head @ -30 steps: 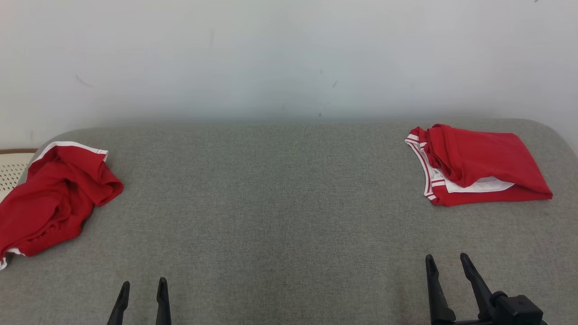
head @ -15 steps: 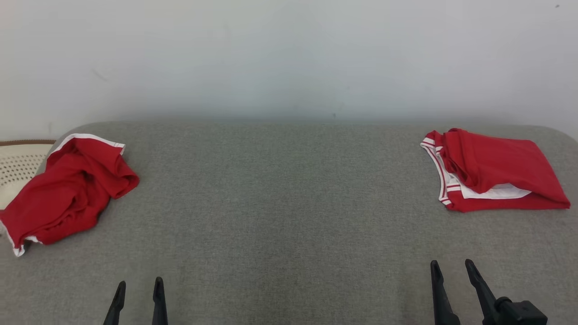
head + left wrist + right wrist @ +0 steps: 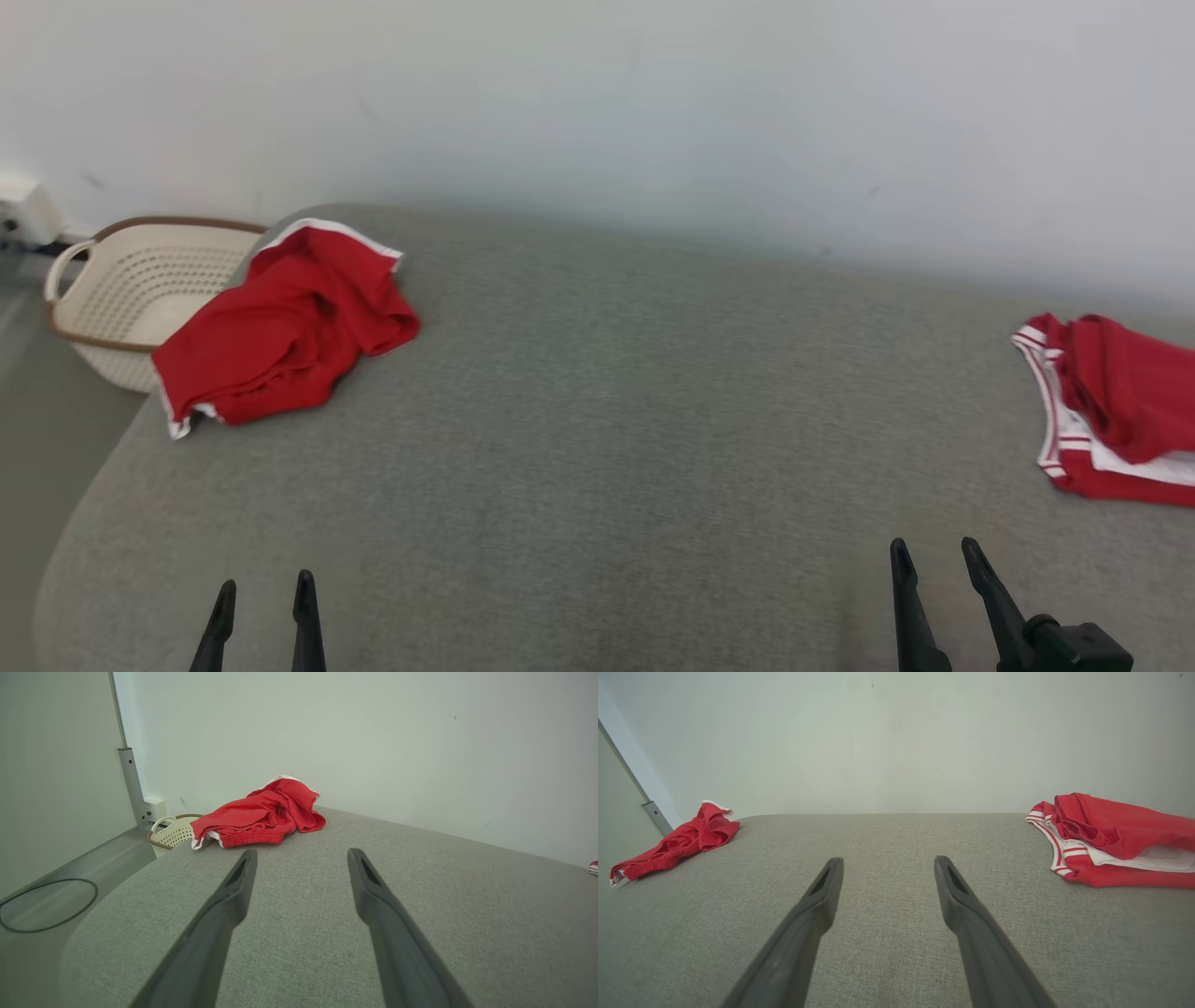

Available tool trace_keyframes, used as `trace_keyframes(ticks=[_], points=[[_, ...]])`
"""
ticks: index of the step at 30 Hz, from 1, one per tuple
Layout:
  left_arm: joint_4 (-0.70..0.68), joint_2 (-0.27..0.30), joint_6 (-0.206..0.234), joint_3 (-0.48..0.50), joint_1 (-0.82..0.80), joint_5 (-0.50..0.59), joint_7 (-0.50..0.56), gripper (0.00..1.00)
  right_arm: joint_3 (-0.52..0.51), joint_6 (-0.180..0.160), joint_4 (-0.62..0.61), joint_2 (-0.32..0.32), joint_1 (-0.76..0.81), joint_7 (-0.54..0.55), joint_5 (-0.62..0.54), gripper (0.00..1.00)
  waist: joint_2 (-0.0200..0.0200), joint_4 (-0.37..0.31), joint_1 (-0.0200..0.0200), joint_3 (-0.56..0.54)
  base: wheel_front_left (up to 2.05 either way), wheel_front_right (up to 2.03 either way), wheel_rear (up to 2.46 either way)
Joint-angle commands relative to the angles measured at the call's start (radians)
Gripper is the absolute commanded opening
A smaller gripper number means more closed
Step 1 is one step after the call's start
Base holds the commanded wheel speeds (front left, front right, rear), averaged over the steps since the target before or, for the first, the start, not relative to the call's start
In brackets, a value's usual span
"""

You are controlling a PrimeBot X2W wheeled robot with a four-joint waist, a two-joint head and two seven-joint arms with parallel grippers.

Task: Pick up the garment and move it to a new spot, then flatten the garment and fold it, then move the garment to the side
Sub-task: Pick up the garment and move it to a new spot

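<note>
Left tool [image 3: 264, 581] and right tool [image 3: 934, 543] hang wide open and empty over the grey fabric tabletop [image 3: 607, 420], while the head has swung left, bringing the crumpled red white-trimmed garment [image 3: 280, 331] beside the cream perforated basket [image 3: 121, 280] nearer centre, probably the next pickup.

wall [image 3: 597, 103]: plain white, faint marks | couch top [image 3: 597, 439]: grey fabric, rounded corner | floor [image 3: 37, 439]: grey, left | basket [image 3: 121, 280]: cream, brown rim, beside corner | cable [image 3: 46, 905]: dark loop on floor | light: even
</note>
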Motion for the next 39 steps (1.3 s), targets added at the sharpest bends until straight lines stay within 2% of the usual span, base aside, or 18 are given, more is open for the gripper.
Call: trace_keyframes(ticks=[1,9,19,30,34,39], points=[[0.002,0.01,0.004,0.005,0.01,-0.001,0.004,1.0,0.0,0.0,0.002,0.003,0.009,-0.002,0.009,1.0,0.0,0.086,0.0,0.002,0.0,0.0,0.0],[-0.013,0.021,0.011,0.013,0.003,-0.007,0.008,1.0,0.006,0.0,0.012,0.004,-0.016,-0.01,0.015,1.0,0.0,0.189,0.0,0.007,0.0,0.0,0.0],[-0.019,0.033,0.016,0.019,0.017,-0.014,0.017,1.0,0.019,0.0,0.035,0.005,-0.02,-0.021,0.025,1.0,0.0,0.245,0.0,-0.003,0.0,0.0,0.0],[-0.026,0.037,0.024,0.024,0.026,-0.031,0.025,1.0,0.034,0.0,0.055,0.006,-0.024,-0.03,0.032,1.0,0.0,0.246,0.0,-0.01,0.0,0.0,0.0],[-0.022,0.036,0.018,0.028,-0.005,-0.044,0.027,1.0,0.047,0.0,0.054,0.006,-0.04,-0.029,0.034,1.0,0.0,0.226,0.0,-0.001,0.0,0.0,0.0],[0.004,0.062,-0.012,0.048,-0.095,-0.078,0.039,1.0,0.077,0.0,0.048,0.006,-0.076,-0.028,0.039,1.0,0.0,0.178,0.0,0.037,0.0,0.0,0.0]])
